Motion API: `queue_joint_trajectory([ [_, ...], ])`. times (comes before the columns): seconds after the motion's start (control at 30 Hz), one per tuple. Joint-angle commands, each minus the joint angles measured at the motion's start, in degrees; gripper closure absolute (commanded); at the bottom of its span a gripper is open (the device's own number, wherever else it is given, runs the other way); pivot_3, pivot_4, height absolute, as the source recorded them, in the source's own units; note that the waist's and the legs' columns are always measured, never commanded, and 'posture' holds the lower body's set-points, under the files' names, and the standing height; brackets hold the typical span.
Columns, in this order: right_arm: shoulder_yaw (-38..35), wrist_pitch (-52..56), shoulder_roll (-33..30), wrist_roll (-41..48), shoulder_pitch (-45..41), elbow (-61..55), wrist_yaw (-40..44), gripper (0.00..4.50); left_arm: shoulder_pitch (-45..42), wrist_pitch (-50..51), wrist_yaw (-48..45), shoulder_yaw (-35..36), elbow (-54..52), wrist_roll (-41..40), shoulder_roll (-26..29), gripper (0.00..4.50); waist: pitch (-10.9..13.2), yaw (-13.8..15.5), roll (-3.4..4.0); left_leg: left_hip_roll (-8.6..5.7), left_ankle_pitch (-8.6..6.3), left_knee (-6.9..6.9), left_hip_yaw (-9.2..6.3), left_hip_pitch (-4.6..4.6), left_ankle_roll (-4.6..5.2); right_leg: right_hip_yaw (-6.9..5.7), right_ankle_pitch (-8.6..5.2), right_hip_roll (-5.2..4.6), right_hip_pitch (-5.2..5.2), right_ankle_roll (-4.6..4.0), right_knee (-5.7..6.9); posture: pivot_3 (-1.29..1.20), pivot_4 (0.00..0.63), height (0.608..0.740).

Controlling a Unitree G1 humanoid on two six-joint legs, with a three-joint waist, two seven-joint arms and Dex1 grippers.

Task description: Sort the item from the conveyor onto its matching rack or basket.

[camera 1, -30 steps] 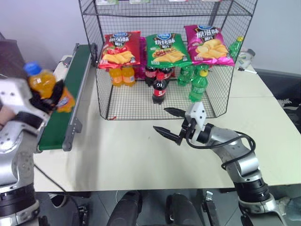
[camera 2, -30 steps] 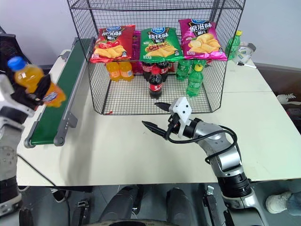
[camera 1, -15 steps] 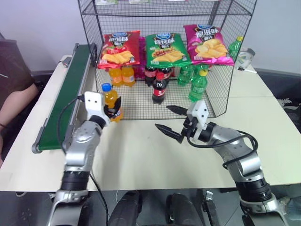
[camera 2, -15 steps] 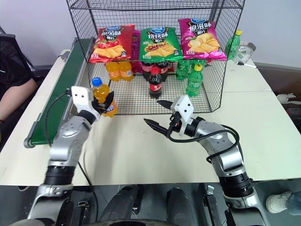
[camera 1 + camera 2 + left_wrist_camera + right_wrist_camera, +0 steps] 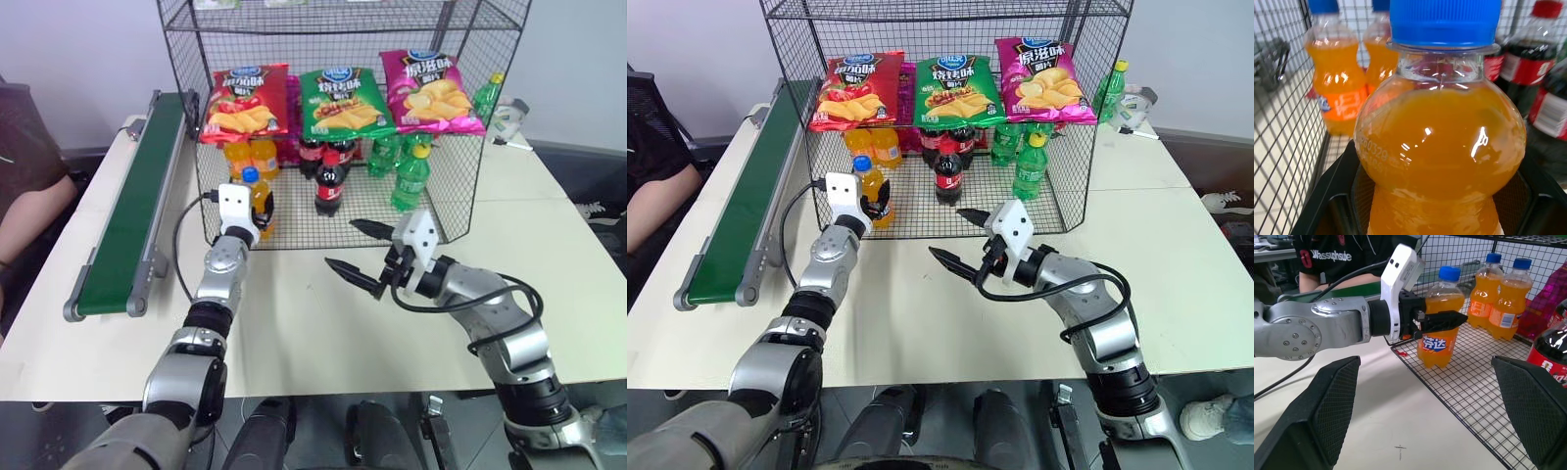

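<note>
Over on our far left, a person's arm in a dark sleeve sits by the table edge, w/ the green conveyor running front to back just beside it, nothing on the belt.

Next along, our left gripper is clamped on the orange soda bottle, fingers wrapped round its middle. Bottle's upright, blue cap up, base at or just over the front-left edge of the wire rack floor; can't tell if it's touching the mesh. Left wrist view shows it close up, w/ two more orange bottles standing behind it inside the rack.

Middle of the rack: cola bottles w/ red caps, then green bottles to the right. Three chip bags hang on the tier above: red, green, pink.

Right of centre, our right gripper hovers over bare table in front of the rack, fingers spread well apart, holding nothing, pointing toward the left arm. Its wrist view looks straight at the held bottle.
</note>
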Motion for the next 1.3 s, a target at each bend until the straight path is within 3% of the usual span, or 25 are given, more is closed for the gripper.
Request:
queue_joint_trajectory([
  [0.03,-1.24,-0.35,-0.29,0.58,-0.14,-3.29,-0.46,0.00,-3.39,-4.34,0.87,1.29,2.16,1.00,0.70,1.86,0.00,0.09,0.00,0.00,0.00,0.03,0.00,0.00,0.00,0.00,0.00,0.00,0.01,0.00,0.03,0.00,0.150,0.740],
  [0.2,-1.33,-0.27,-0.49,0.68,-0.29,-3.38,-0.57,0.00,-3.72,-5.39,-0.69,2.72,4.02,-0.09,0.42,1.86,0.00,0.12,0.00,-0.02,0.00,0.06,-0.01,0.01,0.00,-0.01,0.00,0.00,0.02,0.00,0.07,0.00,0.150,0.740],
  [0.33,-1.18,-0.51,-0.36,0.53,-0.98,-2.84,-0.52,0.00,-3.04,-5.18,-2.11,3.45,3.29,-0.57,0.41,0.04,0.00,0.12,0.00,-0.02,0.00,0.06,-0.01,0.01,0.00,-0.01,0.00,0.01,0.02,0.00,0.09,0.00,0.150,0.740],
  [0.57,-1.29,-0.76,-0.25,0.38,-1.34,-2.54,-0.67,0.00,1.00,-2.93,-4.87,3.96,-5.87,-2.03,0.52,0.04,-0.01,0.05,0.00,-0.02,0.00,0.07,-0.01,0.02,0.00,0.00,0.00,0.00,0.02,0.00,0.10,0.00,0.150,0.740],
  [0.97,-1.81,-0.84,-0.35,0.54,-0.78,-2.59,-0.26,0.00,16.77,13.40,-6.34,2.31,-40.20,-2.46,3.88,0.04,-0.02,-0.06,0.02,-0.01,0.01,0.07,-0.02,0.04,-0.01,0.04,0.00,0.00,0.03,-0.01,0.13,0.00,0.150,0.740],
  [1.17,-3.01,-0.83,-1.41,0.72,-0.84,-2.05,0.41,0.00,25.86,33.19,-15.84,2.81,-59.20,-9.91,13.73,0.04,-0.02,-0.47,0.04,0.03,0.01,0.02,-0.02,0.05,-0.01,0.07,-0.01,0.00,0.00,-0.03,0.13,0.00,0.150,0.740],
  [1.3,-4.16,-1.08,-2.75,0.79,-0.92,-1.18,1.26,0.00,31.38,39.96,-20.24,6.32,-66.86,-13.59,21.11,0.04,-0.03,-0.88,0.06,0.05,0.00,-0.01,-0.03,0.06,-0.01,0.06,-0.02,-0.04,0.01,-0.04,0.11,0.00,0.150,0.740],
])
